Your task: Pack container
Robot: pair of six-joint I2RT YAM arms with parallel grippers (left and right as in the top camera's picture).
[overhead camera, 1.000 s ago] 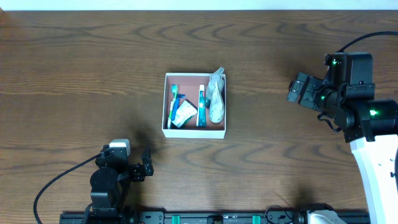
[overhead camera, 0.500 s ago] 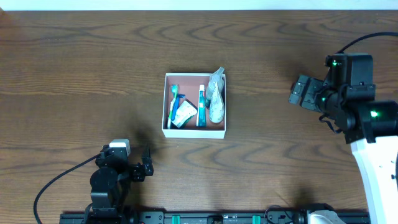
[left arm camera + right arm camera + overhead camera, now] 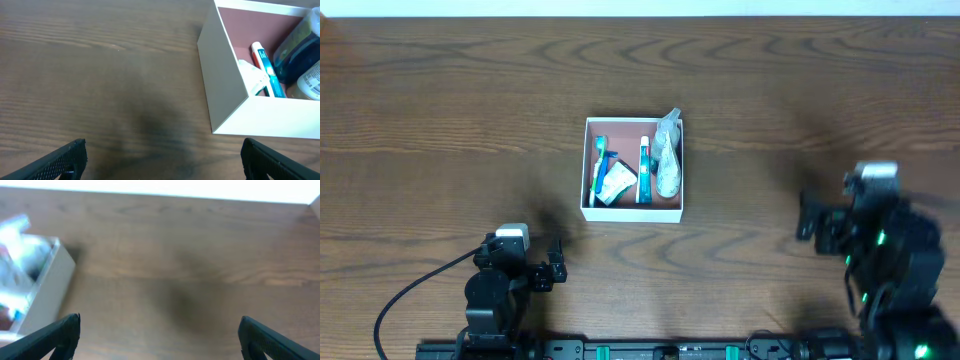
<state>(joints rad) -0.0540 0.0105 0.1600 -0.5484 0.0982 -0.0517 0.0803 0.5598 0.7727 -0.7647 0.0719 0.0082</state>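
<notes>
Handling: the container (image 3: 632, 213) looks like a light, thin-walled card box. It would probably slide easily on the wooden table (image 3: 440, 120) and buckle under a hard squeeze.
Where to hold: pinching one white wall over its rim seems safest. The box should stay level, since its contents lie loose.
Container position: mid-table, between the two arms and a little to the far side of both, sitting flat with its open top up.
Contents: a toothbrush (image 3: 599, 160) along the left wall, a white sachet (image 3: 616, 183) beside it, a tube (image 3: 644, 170) right of centre, and a clear wrapped item (image 3: 667, 155) against the right wall, poking over the far rim.
Left arm pose: low at the near left, with the left gripper (image 3: 556, 266) pointing right. The container's near-left corner lies ahead of it, apart.
Left tool: fingers spread wide, with nothing between them.
Right arm pose: near right and blurred. The right gripper (image 3: 804, 218) faces left, well apart from the container.
Right tool: fingers spread wide and empty.
Progress: judged nearly packed, as no loose items show on the table.
</notes>
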